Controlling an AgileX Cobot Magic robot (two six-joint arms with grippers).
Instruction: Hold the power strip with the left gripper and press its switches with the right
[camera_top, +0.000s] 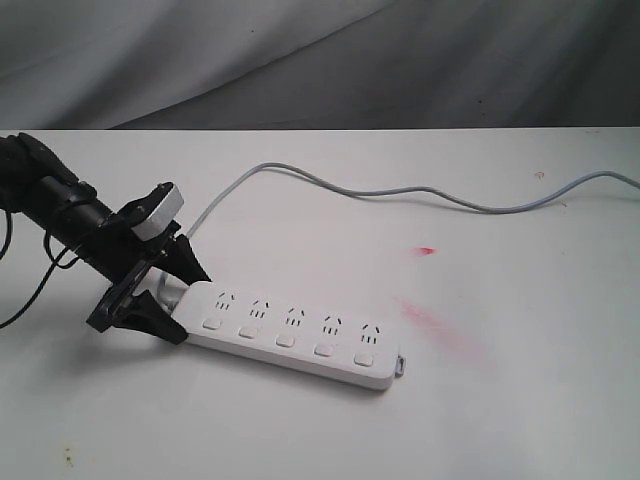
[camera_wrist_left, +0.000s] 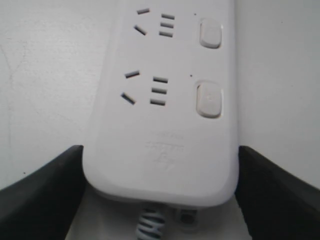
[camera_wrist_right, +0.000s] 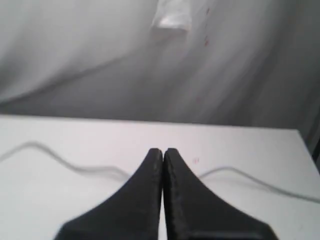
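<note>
1. The power strip (camera_top: 290, 335) lies flat on the white worktop (camera_top: 500, 420), sockets facing up. In the exterior view it runs at a slant from left of centre towards the lower right.
2. The left tool (camera_top: 185, 305) is at the cord end of the power strip. Its two black fingers (camera_wrist_left: 40, 200) straddle that end, one against each long side, pinching the body between them.
3. The five switches (camera_top: 285, 340) form one row along the near long edge, one beside each socket. The left wrist view shows the two switches (camera_wrist_left: 209, 98) nearest the held end, both flush and clear of the fingers.
4. The grey cord (camera_top: 400, 190) leaves the held end, loops back across the worktop and runs off at the right edge of the exterior view.
5. The right tool (camera_wrist_right: 163, 152) has its fingers pressed together tip to tip. A stretch of cord (camera_wrist_right: 75, 167) lies on the worktop beyond it.
6. Red smears (camera_top: 440, 325) mark the worktop just beside the free end of the power strip.
</note>
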